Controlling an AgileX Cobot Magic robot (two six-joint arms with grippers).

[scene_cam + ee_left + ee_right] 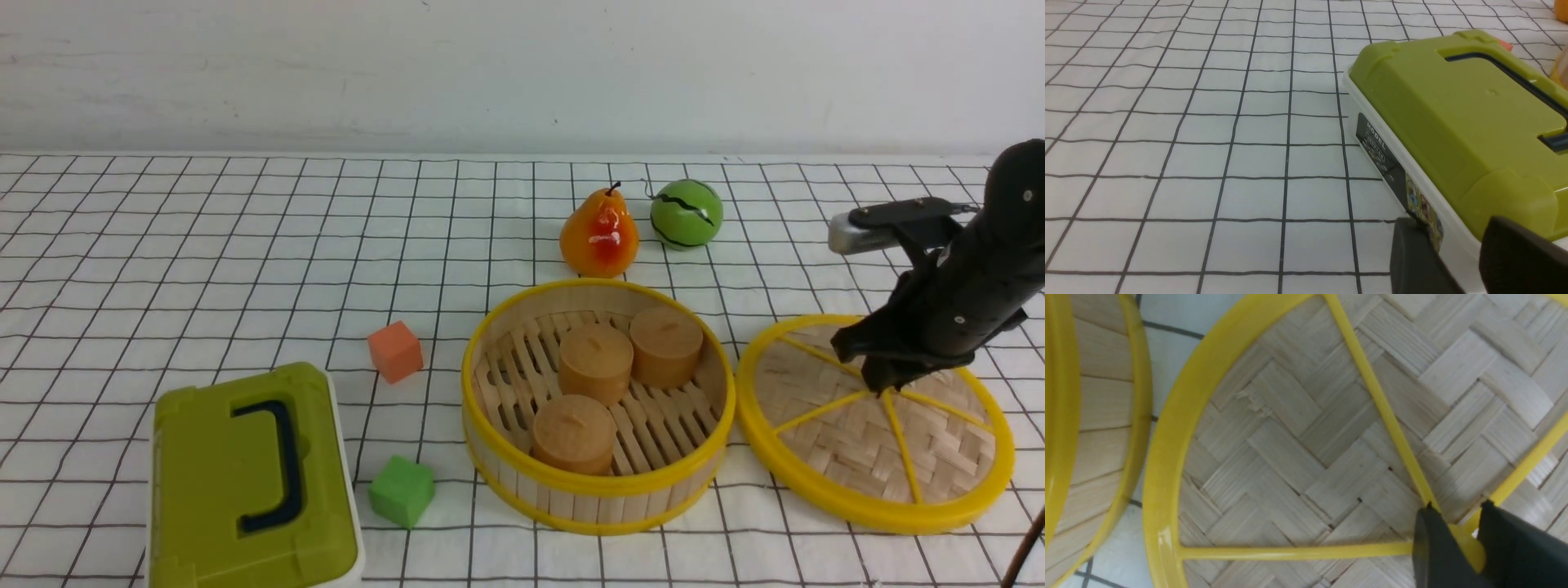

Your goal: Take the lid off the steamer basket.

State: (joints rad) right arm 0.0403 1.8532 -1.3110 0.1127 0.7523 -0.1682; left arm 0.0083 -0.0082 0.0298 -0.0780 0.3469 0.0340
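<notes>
At the near left of the table (269,302), a green box (220,474) with a dark handle (290,457) and a white lower body is noted. The left gripper (1451,220) is seen in its wrist view beside this box, its fingers spread apart and nothing held between them. Contact with the box cannot be confirmed. A green block (402,492) is placed between the box and the steamer basket (600,498).

The basket is found upright and uncovered near the middle, with three round tan buns (574,433) resting on its slatted floor. The lid (865,514) is located on the table just to the right of the basket, woven face and yellow spokes visible; a strip of tabletop is seen between the two in the right wrist view. The right gripper (1457,504) is positioned over the lid's centre, pointed downward. Its jaws are parted by a narrow gap, with the small yellow knob (1470,549) between them; whether the knob is pinched cannot be told.

An orange block (396,351) is situated to the left of the basket. Behind the basket, a red-and-orange pear (600,235) is observed, with a striped green ball (687,214) placed beyond it to the right. The table is bordered at the back by a pale wall (522,73).
</notes>
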